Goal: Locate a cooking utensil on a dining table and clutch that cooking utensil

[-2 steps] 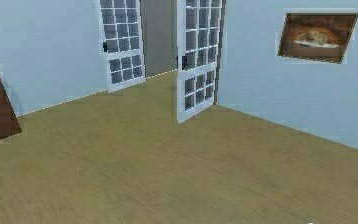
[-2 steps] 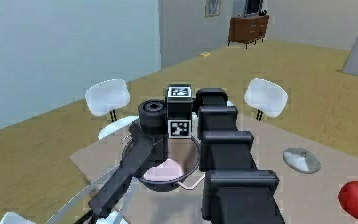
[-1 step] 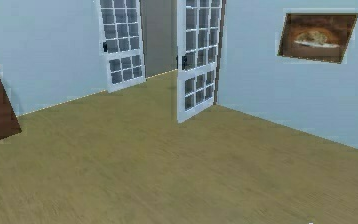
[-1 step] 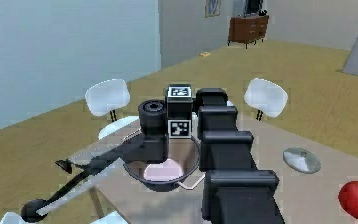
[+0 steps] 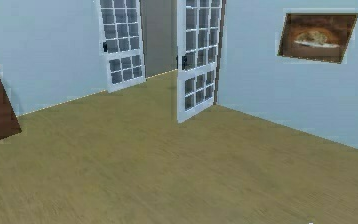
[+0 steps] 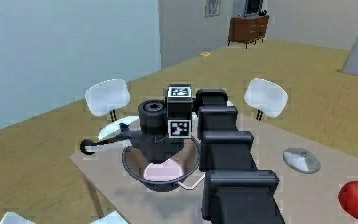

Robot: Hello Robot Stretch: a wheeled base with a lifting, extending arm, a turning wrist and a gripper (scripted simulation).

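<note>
On the pale dining table (image 6: pixel 287 185) stands a dark round bowl-shaped vessel (image 6: pixel 163 168) with a pinkish inside. The arm (image 6: pixel 232 165) rises over the table from the bottom edge. Its two white marked squares (image 6: pixel 178 112) stand just beyond the vessel. Left of them is the gripper's dark body (image 6: pixel 152 115), and its thin fingers (image 6: pixel 112 143) reach left above the vessel's far rim. The gripper (image 6: pixel 95 146) has the table and a pale plate-like thing (image 6: pixel 117 130) behind it, so I cannot tell whether it holds anything.
Two white chairs (image 6: pixel 107 97) (image 6: pixel 265 98) stand at the table's far side. A grey disc (image 6: pixel 302 160) and a red round fruit (image 6: pixel 357 196) lie on the table's right part. A dark sideboard (image 6: pixel 249 30) stands far back. Ahead are white glazed doors (image 5: pixel 199 60), a framed picture (image 5: pixel 317 37) and wood floor.
</note>
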